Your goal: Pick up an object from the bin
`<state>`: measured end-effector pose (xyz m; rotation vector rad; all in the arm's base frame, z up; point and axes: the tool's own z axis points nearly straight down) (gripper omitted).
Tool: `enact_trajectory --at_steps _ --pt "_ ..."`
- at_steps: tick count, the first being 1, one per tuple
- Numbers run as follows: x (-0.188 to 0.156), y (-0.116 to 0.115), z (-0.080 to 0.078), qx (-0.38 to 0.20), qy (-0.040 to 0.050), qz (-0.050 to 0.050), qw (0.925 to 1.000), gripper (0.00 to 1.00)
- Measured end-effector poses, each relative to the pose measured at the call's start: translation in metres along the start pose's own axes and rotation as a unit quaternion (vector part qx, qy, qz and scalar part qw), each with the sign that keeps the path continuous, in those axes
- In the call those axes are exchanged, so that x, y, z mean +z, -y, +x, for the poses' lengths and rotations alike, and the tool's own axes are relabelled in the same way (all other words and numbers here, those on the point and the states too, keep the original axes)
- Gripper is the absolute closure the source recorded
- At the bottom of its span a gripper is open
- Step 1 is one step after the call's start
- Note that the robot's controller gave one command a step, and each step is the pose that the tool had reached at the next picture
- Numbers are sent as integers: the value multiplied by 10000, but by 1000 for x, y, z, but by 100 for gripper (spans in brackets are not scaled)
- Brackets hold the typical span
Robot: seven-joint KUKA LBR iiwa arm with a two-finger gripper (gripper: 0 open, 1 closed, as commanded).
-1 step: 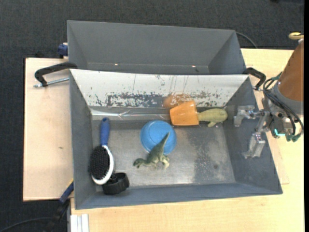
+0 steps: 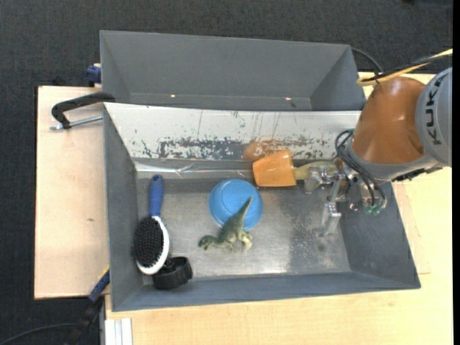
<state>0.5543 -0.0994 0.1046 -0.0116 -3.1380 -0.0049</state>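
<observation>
My gripper point(image 2: 330, 221) hangs low over the bin floor at the right side, reaching in from the right. Just to its upper left, against the back wall, lies an orange block-shaped thing point(image 2: 273, 171) with a pale handle pointing toward the gripper. A blue round cup or ball point(image 2: 231, 196) sits at the bin's middle, left of the gripper. A green toy dinosaur point(image 2: 231, 234) lies in front of it, its tail resting against the blue thing. The gripper touches none of them.
A hairbrush point(image 2: 151, 236) with a blue handle and black bristle pad lies along the left wall. A black round cap point(image 2: 172, 273) sits in the front left corner. Bare floor lies around and in front of the gripper.
</observation>
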Motion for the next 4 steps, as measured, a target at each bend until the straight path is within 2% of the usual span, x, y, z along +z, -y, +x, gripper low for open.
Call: enact_trajectory --at_steps 1,2,3,4 --pt "12 -96 -27 -621 52 -2 9981 0" --pt "32 -96 -44 -1360 45 18 9907 0" --pt "27 -98 -49 -1362 127 15 9906 100" --pt "-113 -104 -40 -4075 63 35 9132 100"
